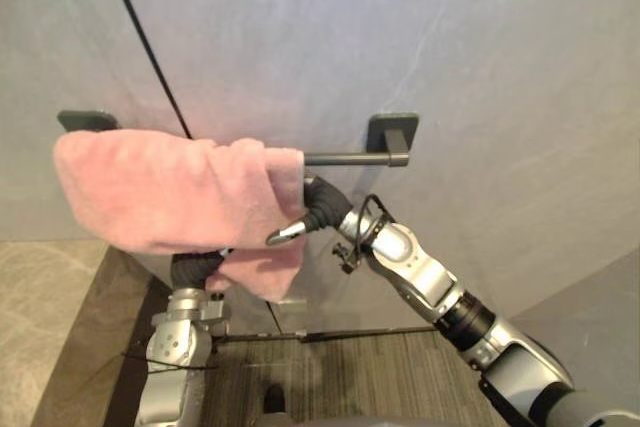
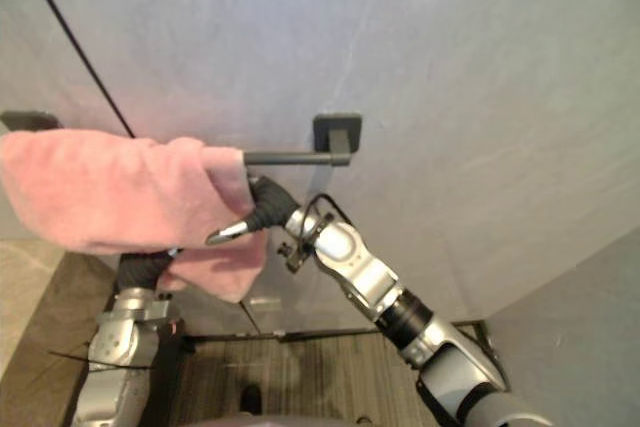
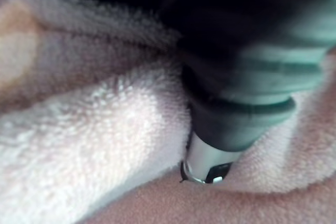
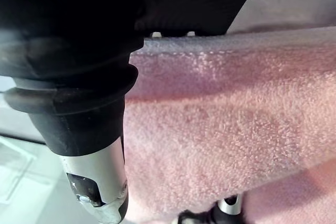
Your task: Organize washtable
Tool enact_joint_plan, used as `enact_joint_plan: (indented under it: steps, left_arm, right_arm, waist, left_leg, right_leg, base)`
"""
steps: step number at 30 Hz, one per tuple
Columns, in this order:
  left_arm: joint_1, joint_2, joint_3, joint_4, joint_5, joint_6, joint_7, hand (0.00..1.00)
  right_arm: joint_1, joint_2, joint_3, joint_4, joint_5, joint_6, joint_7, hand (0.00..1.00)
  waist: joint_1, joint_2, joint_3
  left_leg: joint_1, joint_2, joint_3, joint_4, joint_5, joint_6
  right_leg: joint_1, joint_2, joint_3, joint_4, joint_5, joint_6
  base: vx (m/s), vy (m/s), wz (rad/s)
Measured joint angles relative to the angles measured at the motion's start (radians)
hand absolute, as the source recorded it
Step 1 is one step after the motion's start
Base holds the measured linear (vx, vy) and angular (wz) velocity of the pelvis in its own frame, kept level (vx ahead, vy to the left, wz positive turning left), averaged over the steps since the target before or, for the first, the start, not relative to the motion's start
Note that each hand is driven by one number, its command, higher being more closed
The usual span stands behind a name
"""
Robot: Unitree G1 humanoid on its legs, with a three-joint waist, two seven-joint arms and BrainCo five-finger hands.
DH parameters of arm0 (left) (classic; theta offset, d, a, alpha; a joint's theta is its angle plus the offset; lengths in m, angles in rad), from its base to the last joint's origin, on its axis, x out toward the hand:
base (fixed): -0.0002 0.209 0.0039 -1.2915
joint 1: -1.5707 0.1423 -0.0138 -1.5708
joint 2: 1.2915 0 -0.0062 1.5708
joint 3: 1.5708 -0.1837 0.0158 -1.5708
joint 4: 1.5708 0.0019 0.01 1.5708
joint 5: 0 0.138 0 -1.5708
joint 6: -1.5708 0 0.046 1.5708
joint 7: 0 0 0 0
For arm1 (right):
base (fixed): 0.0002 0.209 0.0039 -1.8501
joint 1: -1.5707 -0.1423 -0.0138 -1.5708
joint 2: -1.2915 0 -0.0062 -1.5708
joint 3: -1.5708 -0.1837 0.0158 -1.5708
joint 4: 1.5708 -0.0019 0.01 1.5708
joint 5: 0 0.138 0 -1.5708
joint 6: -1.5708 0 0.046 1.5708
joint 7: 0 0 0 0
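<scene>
Closest to me, my left hand [image 1: 196, 269] comes up under the towel [image 1: 160, 192]. Its dark cover shows below the hem, and in its wrist view one silver finger is sunk into the pile. The rest is buried in cloth, so I cannot tell whether it is gripping or only propping the cloth up.

Slightly further out, my right hand [image 1: 318, 207] sits at the towel's right edge, just under the bar [image 1: 350, 158]. Its thumb [image 4: 100, 182] lies bare in front of the cloth, beside it rather than clearly pressing it. The other fingers go behind the towel, so I cannot tell if this hand is pinching.

The pink towel is draped over the bar and bunched toward the left bracket [image 1: 85, 119]. A loose flap hangs lower on the right, and the stretch of bar toward the right bracket [image 1: 392, 132] is bare. Behind it all is the grey wall [image 1: 470, 47].

My worry is that I am working half blind. If I draw the right hand sideways to spread the towel while the left pushes upward, I think the cloth could lift off the bar and drop. A dark fingertip could also snag the loops and drag the towel along when I pull away. The uneven hang makes a one-sided slip likelier.
</scene>
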Motion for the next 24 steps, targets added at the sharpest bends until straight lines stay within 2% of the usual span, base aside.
enact_joint_plan:
  steps: [8,9,14,18,20,24]
  left_arm:
    - [-0.002,0.0,0.0,0.021,0.0,0.0,0.0,1.0]
    - [-0.004,0.0,0.0,0.03,0.0,0.0,0.0,1.0]
    - [-0.015,0.001,-0.004,0.071,0.0,-0.004,0.001,1.0]
    - [-0.032,0.001,-0.007,0.134,0.0,-0.003,0.004,1.0]
    - [-0.039,0.009,-0.03,0.151,0.001,-0.003,0.005,1.0]
    - [-0.051,0.01,-0.038,0.158,0.002,-0.005,0.005,1.0]
  right_arm:
    - [0.0,0.039,0.015,0.084,-0.026,0.011,0.003,0.0]
    - [-0.001,0.04,0.019,0.087,-0.031,0.012,0.002,1.0]
    - [-0.001,0.072,0.037,0.159,-0.038,0.025,-0.002,1.0]
    - [-0.001,0.075,0.037,0.158,-0.038,0.025,-0.009,1.0]
    - [-0.002,0.074,0.037,0.159,-0.039,0.025,-0.021,1.0]
    - [-0.007,0.089,0.036,0.159,-0.041,0.025,-0.031,1.0]
  waist:
    - [0.0,0.002,-0.002]
    - [0.0,0.003,-0.003]
    - [0.003,0.003,-0.004]
    - [0.011,0.002,-0.006]
    - [0.025,0.002,-0.006]
    - [0.025,0.002,-0.006]
  left_leg:
    - [-0.001,0.0,-0.001,0.0,0.0,0.0]
    - [-0.002,0.0,-0.001,0.0,0.0,0.0]
    - [-0.014,0.0,-0.007,0.0,0.0,0.0]
    - [-0.03,0.003,-0.013,0.001,0.001,-0.002]
    - [-0.03,0.003,-0.01,0.005,0.001,-0.002]
    - [-0.032,0.005,-0.01,0.006,0.001,-0.002]
  right_leg:
    - [-0.001,0.0,-0.001,-0.001,0.0,0.0]
    - [-0.001,0.0,-0.001,-0.001,0.0,0.0]
    - [-0.004,0.0,-0.005,-0.007,0.0,0.0]
    - [-0.004,0.006,-0.005,-0.034,0.015,-0.001]
    - [-0.003,0.006,-0.003,-0.035,0.016,-0.001]
    - [-0.002,0.008,-0.003,-0.035,0.015,-0.001]
  base:
    - [0.0,0.0,0.0]
    - [0.0,0.0,0.0]
    - [0.0,0.0,0.02]
    - [0.0,-0.001,0.03]
    - [0.02,-0.002,-0.01]
    - [0.0,0.0,0.0]
